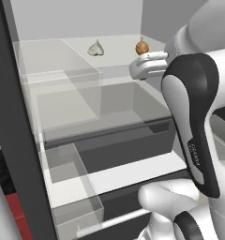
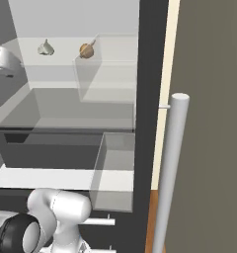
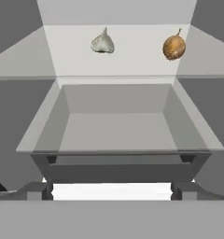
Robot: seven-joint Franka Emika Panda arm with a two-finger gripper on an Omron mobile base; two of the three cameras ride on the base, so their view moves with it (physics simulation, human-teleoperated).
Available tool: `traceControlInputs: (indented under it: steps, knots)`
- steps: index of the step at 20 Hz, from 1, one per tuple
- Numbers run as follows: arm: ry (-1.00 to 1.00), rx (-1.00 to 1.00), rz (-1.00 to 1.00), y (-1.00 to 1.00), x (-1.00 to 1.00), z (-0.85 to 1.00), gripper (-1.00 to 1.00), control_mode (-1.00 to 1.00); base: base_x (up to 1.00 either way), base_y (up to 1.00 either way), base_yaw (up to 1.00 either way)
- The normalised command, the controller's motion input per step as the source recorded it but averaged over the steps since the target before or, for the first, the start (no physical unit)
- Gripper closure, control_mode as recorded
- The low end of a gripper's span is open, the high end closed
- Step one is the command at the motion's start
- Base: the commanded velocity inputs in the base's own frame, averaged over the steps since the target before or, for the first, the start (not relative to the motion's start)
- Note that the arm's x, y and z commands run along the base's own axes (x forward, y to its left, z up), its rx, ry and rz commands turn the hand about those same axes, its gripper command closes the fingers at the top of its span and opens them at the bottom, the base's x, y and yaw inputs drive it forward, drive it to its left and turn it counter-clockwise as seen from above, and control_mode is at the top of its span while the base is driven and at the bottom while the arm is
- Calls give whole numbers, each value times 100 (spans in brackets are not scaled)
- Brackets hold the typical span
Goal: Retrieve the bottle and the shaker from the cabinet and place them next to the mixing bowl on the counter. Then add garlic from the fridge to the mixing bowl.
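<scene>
**Reach for garlic, fridge shelf: approach notes**

End effector (image 3: 112, 190): finger tips stand wide apart at the bottom of the hand view, nothing between them. It is tilted downward, aimed into the open fridge (image 1: 16, 140) over the front lip of a clear glass shelf (image 3: 118, 130).

Garlic (image 3: 102, 42): ahead of the end effector and a little left of its centreline, at the back of the lit shelf, resting on its base with the tip up. A brown onion (image 3: 174, 46) sits to the right of it, well apart.

Judgement for the step: advance straight in above the shelf, shift slightly left so the bulb centres between the tips, and keep the jaws wide until they straddle it. Then close gently. The bulb is rounded and could roll or squirt out. Keep off the onion side.
</scene>
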Motion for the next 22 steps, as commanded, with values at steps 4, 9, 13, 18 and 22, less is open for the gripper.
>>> traceControlInputs:
  steps: [4, 9, 13, 18, 22]
  knots:
    - [-25, 13, 0, 0, 50, 23, -100, -100, 0, 0, 0]
    - [-8, 5, 0, 0, 0, 51, -100, -100, 0, 0, 0]
    - [-14, 0, 0, 5, 1, 16, -100, -100, 0, 0, 0]
    - [2, 0, 0, 5, 1, -1, -100, -100, 0, 0, 0]
    - [14, 0, 8, 0, 41, -5, -100, -100, 0, 0, 0]
